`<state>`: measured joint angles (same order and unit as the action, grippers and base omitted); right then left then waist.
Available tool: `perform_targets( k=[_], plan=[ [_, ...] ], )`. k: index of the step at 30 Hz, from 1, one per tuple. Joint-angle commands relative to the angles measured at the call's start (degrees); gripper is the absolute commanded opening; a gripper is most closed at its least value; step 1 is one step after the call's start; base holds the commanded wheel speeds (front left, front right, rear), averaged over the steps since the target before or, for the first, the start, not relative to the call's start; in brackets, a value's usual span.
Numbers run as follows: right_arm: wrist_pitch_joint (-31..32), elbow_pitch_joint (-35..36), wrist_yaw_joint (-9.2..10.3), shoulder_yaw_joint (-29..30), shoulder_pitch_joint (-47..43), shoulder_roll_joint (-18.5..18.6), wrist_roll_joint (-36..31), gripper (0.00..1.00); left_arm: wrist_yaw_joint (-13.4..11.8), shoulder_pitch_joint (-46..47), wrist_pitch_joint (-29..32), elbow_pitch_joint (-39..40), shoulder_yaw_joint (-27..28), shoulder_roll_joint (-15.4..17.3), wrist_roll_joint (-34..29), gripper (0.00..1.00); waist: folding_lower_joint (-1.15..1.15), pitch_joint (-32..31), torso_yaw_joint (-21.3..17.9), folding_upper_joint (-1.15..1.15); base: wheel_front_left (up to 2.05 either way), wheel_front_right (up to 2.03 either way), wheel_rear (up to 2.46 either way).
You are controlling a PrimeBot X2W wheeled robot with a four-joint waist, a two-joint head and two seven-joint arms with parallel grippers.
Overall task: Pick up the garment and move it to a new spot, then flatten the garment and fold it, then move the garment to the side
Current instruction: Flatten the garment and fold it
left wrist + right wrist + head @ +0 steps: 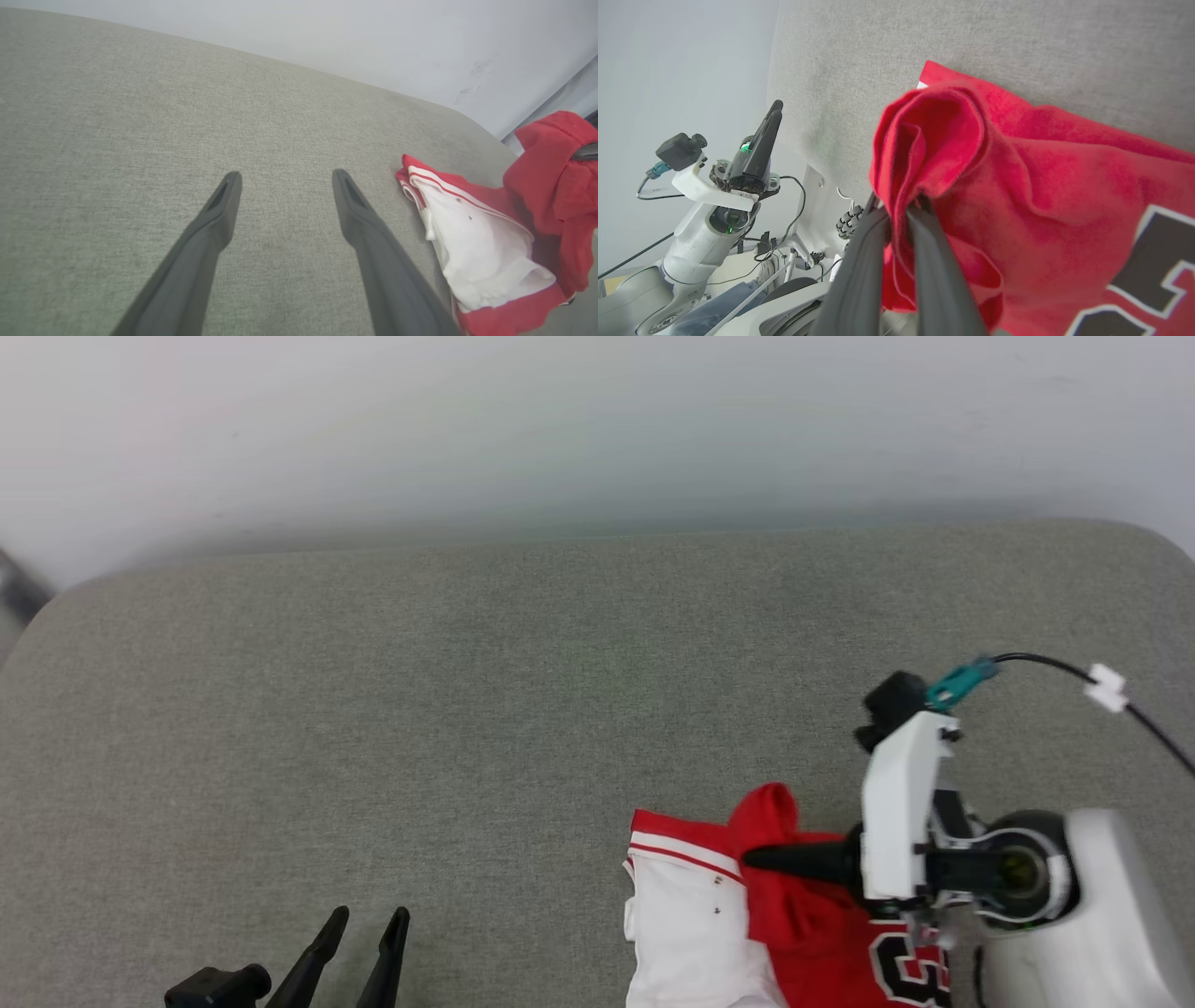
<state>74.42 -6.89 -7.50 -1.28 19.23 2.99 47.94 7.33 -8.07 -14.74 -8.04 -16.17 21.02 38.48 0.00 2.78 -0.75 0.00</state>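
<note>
**Head view.** Your right gripper point(752, 859) sits at the lower right, its long dark fingers pointing toward the robot's left. It is clamped on a raised fold of the garment point(812, 933), a red jersey T-shirt with a white short sleeve, red-and-white striped trim and a black numeral outlined in white. The garment lies at the near edge of the grey woven fabric surface point(467, 709) and runs off the bottom of this view. Its white sleeve rests flat on the robot's left side of the pinched fold, and the numeral shows partly beneath the wrist. A thin black cable point(1055, 663) arcs away from the wrist camera mount. Behind the surface stands a plain white wall point(560, 420).

**Right wrist view.** Note the two fingers drawn close together, with bunched red cloth caught between their tips. The fold stands above the rest of the shirt, which spreads over the grey surface.

**Left wrist view.** Your left gripper point(286, 178) has its fingers spread wide with nothing between them, over bare grey fabric. The tips do not touch the surface. The striped sleeve lies to one side of the fingers, near but apart.
</note>
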Motion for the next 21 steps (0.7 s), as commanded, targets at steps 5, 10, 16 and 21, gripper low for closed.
perform_targets(
  k=[5, 10, 16, 21],
  plan=[
    [-7.7, -9.8, 0.03, -9.4, 4.8, -0.2, 2.7, 0.0, 0.1, 1.7, 0.0, -0.9, -0.8, 0.1, 0.5, 1.0, 0.0, 0.3, 0.6, 0.0, 0.0, 0.0, 0.0],
    [-13.0, -18.4, 0.03, -16.1, 8.5, -0.2, 3.7, 0.0, 0.1, 2.6, 0.1, -1.9, -1.7, 0.3, 0.8, 1.0, 0.0, 0.2, 1.5, 0.0, 0.0, 0.0, 0.0],
    [-17.5, -25.7, 0.03, -23.0, 10.8, -0.2, 6.8, 0.0, 0.1, 3.3, 0.2, -2.9, -2.8, 0.1, 1.2, 1.0, 0.0, 0.0, 2.7, 0.0, 0.0, 0.0, 0.0],
    [-21.5, -29.1, 0.03, -26.0, 12.0, -0.2, 9.2, 0.77, 0.1, 3.8, 0.1, -3.6, -3.2, 0.0, 1.6, 1.0, 0.0, -0.3, 3.1, 0.0, 0.0, 0.0, 0.0]
  ],
)
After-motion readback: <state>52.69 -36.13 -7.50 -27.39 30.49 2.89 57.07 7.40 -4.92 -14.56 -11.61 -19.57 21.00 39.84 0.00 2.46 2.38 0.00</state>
